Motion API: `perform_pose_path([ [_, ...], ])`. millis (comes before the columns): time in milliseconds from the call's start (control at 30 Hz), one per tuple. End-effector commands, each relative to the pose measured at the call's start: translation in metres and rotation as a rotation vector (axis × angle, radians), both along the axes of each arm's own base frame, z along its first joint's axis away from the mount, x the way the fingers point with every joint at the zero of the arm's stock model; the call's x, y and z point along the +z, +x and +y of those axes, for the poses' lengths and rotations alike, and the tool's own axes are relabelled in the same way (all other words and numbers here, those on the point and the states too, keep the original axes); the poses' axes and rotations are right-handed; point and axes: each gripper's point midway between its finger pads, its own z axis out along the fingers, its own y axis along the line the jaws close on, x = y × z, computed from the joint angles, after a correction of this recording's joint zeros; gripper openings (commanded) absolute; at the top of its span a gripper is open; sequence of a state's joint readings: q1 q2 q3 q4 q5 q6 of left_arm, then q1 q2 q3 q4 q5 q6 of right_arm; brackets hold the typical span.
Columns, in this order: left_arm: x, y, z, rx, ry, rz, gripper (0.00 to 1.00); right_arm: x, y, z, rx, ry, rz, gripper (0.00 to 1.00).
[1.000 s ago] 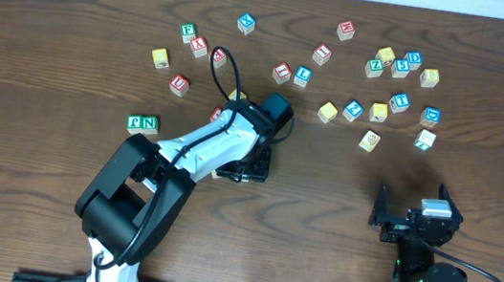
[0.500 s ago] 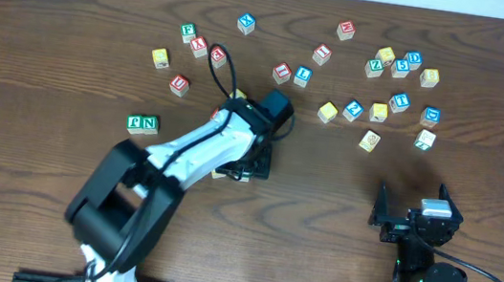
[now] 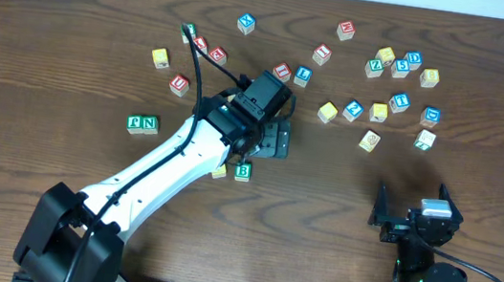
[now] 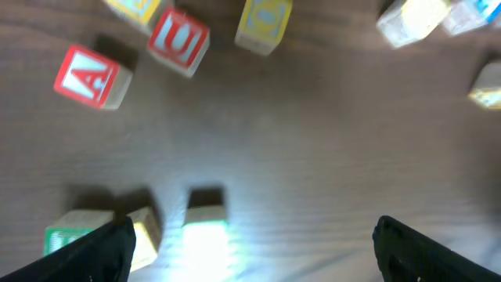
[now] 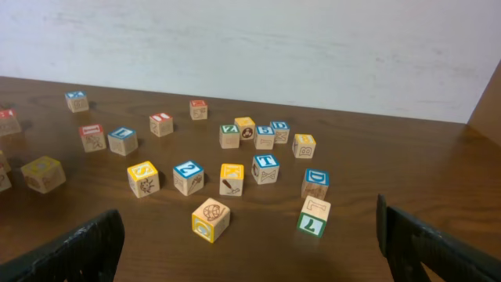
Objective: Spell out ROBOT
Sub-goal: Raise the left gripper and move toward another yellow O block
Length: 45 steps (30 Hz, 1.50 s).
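Note:
A green-faced B cube [image 3: 244, 170] stands on the table beside a yellow-faced cube [image 3: 219, 171] that my left arm half covers. In the blurred left wrist view these are the B cube [image 4: 205, 227], the yellow cube [image 4: 145, 231] and a green-faced cube [image 4: 66, 239] with an unreadable letter. My left gripper [image 3: 276, 139] [image 4: 250, 243] hangs open just above and behind them, holding nothing. The blue-faced T cube [image 3: 399, 102] [image 5: 266, 168] sits in the right cluster. My right gripper [image 3: 413, 217] [image 5: 250, 243] rests open near the front right.
Two green cubes [image 3: 143, 124], the right one an N, lie at the left. Red-lettered cubes [image 3: 199, 45] and a yellow one [image 3: 159, 56] are scattered at the back left. A yellow-faced cube [image 5: 210, 219] and a green-faced one [image 5: 313, 217] lie just ahead of the right gripper.
The left gripper has opened and pulled back up the table, leaving the B cube standing uncovered beside the yellow cube. The right arm has not moved.

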State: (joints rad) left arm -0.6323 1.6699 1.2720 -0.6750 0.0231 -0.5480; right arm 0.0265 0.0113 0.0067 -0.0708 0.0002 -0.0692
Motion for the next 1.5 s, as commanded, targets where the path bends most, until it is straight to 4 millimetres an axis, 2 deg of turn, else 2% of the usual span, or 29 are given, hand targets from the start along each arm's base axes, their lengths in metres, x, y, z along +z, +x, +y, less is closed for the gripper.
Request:
perform_pose_path([
  [0,0.013,0.014,-0.008,0.077,-0.060,-0.050,0.95,-0.001,0.000,-0.003,-0.016,0.008,0.001,0.99],
  [100,0.020,0.025,-0.013,0.145,-0.118,-0.081,0.95,-0.001,0.000,-0.003,-0.016,0.008,0.001,0.99],
  [300,0.029,0.041,-0.011,0.322,-0.173,-0.115,0.95,-0.001,0.000,-0.003,-0.016,0.008,0.001,0.99],
  [567,0.015,0.062,-0.016,0.531,-0.205,-0.078,0.95,-0.001,0.000,-0.003,-0.016,0.008,0.001,0.99],
  [933,0.003,0.096,-0.041,0.634,-0.123,0.029,0.96,-0.001,0.000,-0.003,-0.016,0.008,0.001,0.99],
  [1067,0.003,0.099,-0.041,0.735,-0.162,0.036,0.96,-0.001,0.000,-0.003,-0.016,0.008,0.001,0.99],
  [1200,0.004,0.105,-0.032,0.836,-0.168,-0.002,0.96,-0.001,0.000,-0.003,-0.016,0.008,0.001,0.99],
  [1467,0.001,0.105,-0.031,0.917,-0.182,-0.011,0.96,-0.001,0.000,-0.003,-0.016,0.008,0.001,0.99],
])
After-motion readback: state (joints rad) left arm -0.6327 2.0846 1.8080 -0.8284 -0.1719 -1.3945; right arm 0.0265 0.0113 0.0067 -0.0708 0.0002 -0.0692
